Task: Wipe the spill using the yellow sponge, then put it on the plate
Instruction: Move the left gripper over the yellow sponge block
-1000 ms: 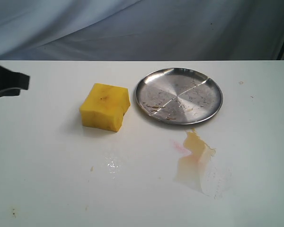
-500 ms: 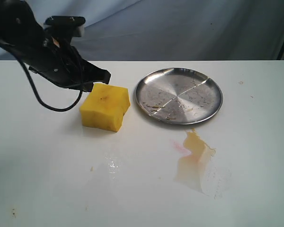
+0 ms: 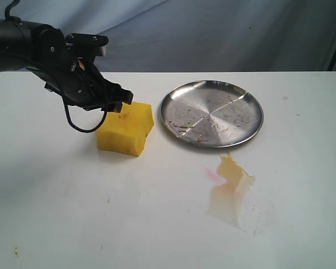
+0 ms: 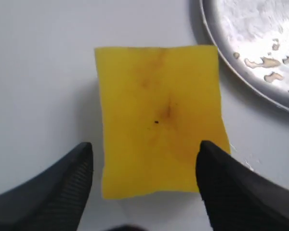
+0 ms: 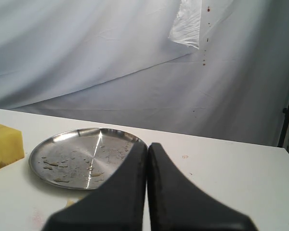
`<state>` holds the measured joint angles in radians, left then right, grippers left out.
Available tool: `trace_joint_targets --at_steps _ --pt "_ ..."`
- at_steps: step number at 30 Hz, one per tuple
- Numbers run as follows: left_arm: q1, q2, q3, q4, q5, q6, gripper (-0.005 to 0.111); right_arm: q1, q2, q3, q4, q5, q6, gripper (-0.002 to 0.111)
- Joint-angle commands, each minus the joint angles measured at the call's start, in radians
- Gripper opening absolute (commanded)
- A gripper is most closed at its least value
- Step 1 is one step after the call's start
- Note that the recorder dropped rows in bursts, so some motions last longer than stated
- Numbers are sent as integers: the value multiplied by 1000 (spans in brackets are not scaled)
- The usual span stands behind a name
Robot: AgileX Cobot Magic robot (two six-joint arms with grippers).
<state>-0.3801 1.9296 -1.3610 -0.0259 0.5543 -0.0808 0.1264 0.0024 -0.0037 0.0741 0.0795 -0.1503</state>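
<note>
Left fingers (image 4: pixel 67 187) hover above the yellow sponge (image 4: pixel 159 120), spread wide to pinch it for wiping; right fingers (image 5: pixel 127 192) sit pressed together, idle

1 yellow sponge (image 3: pixel 126 128); 1 plate (image 3: pixel 235 106); 1 spill (image 3: pixel 232 190); 1 table (image 3: pixel 45 196); 2 grippers: left gripper (image 4: pixel 144 149), right gripper (image 5: pixel 147 144).
</note>
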Motion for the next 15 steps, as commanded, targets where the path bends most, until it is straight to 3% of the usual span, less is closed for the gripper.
trace_joint_targets --at_steps 1,8,15 --pt "21 33 -41 14 -36 -54 60 -8 -2 4 -7 -3 0 0" --pt "27 137 -160 7 10 -54 60 -8 -2 4 -7 -3 0 0" --pt "27 189 -193 14 75 -61 60 -8 -2 4 -7 -3 0 0"
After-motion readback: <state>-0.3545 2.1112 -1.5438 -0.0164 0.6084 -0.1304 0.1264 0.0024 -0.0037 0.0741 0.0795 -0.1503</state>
